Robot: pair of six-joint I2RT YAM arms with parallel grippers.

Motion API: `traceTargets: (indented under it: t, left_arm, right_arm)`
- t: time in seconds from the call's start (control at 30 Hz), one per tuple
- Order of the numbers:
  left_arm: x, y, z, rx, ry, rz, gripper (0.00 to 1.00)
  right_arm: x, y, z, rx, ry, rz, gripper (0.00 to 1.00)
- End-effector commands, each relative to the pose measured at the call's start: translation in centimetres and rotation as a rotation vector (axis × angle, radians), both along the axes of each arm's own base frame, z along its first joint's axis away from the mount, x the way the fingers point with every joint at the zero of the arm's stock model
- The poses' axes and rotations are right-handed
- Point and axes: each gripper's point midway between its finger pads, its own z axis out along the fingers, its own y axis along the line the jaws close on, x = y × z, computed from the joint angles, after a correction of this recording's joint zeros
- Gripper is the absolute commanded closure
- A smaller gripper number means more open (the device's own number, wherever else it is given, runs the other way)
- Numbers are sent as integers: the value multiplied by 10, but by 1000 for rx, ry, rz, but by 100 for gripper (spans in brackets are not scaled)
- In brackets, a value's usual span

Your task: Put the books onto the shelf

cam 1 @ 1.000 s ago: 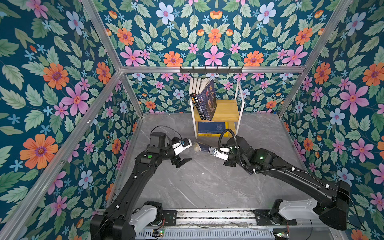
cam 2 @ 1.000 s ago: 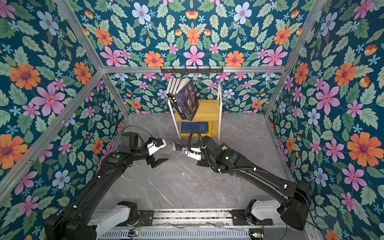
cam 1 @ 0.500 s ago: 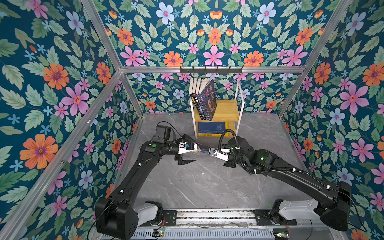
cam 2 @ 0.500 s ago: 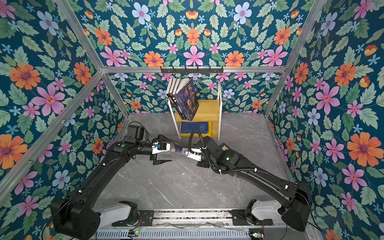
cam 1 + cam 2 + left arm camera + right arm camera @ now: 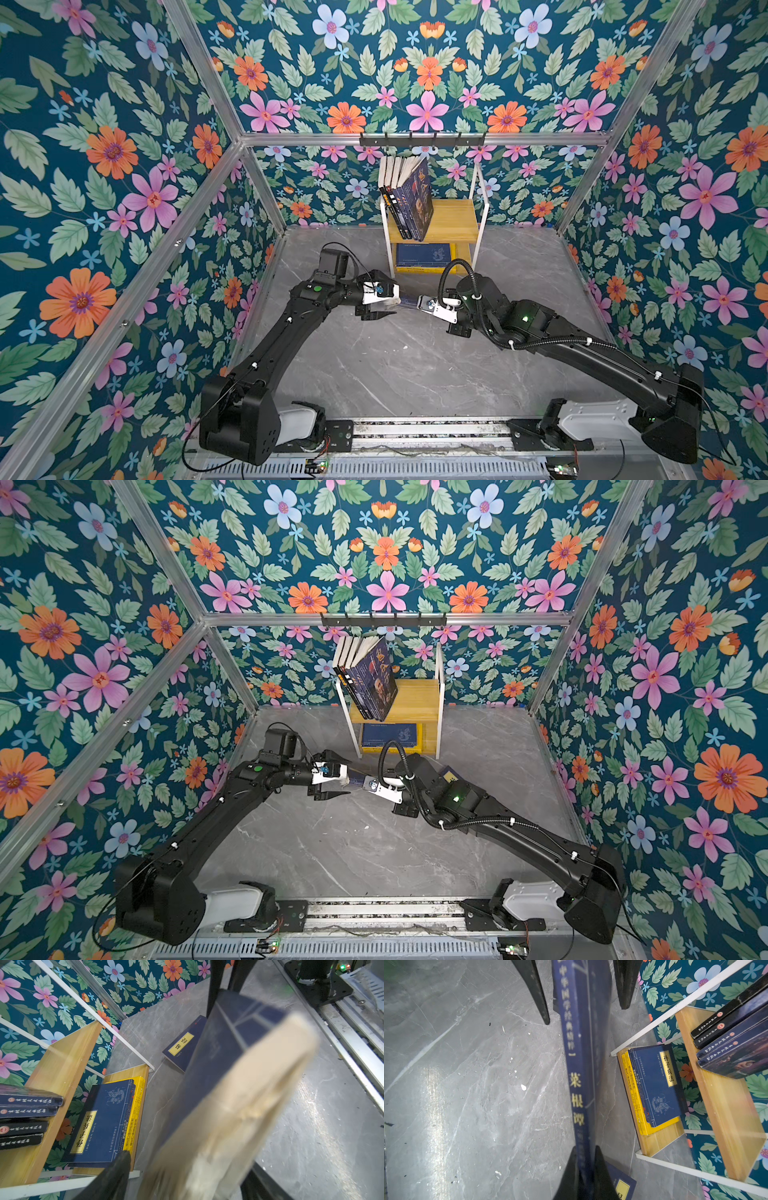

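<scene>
While the right gripper (image 5: 586, 1165) clamps one end of a navy book (image 5: 579, 1088) aloft before the shelf (image 5: 453, 216), the left gripper (image 5: 586, 1015) straddles the other end, jaws apart (a gap shows on either side). A second book (image 5: 182, 1047) lies on the floor (image 5: 395, 365).

The tabletop (image 5: 395, 365) is a smooth, grey, marble-patterned surface, semi-glossy and streaked with reflected light. The shelf (image 5: 455, 216) has pale wooden boards with a soft sheen and a thin white-painted metal frame. The navy paperback (image 5: 577, 1084) has a smooth, faintly shiny cover and cream, uneven paper edges. The hook rail (image 5: 422, 141) is matt black. The cage bars (image 5: 291, 139) are brushed silvery metal.
</scene>
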Motion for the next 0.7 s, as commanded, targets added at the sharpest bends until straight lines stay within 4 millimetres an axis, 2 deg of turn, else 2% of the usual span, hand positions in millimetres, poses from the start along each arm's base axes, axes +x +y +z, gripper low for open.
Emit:
traceTargets:
  t: [0.0, 0.17, 0.3, 0.57, 0.6, 0.67]
  left_arm:
    - [6, -4, 9, -33, -18, 5, 35]
    - [6, 1, 1, 24, -63, -3, 62]
    - [5, 2, -2, 56, -100, -31, 100]
    - [-5, 2, 1, 82, -150, -122, 100]
    - [-5, 2, 2, 80, -150, -124, 90]
    - [-7, 3, 1, 85, -150, -127, 55]
  right_arm:
    - [2, 7, 4, 28, -11, 11, 100]
    - [0, 4, 4, 28, -21, 9, 100]
    - [0, 2, 5, 23, -33, 10, 100]
    - [0, -1, 3, 1, -49, 19, 100]
    - [0, -1, 3, 2, -56, 20, 100]
    - [0, -3, 5, -3, -73, 24, 100]
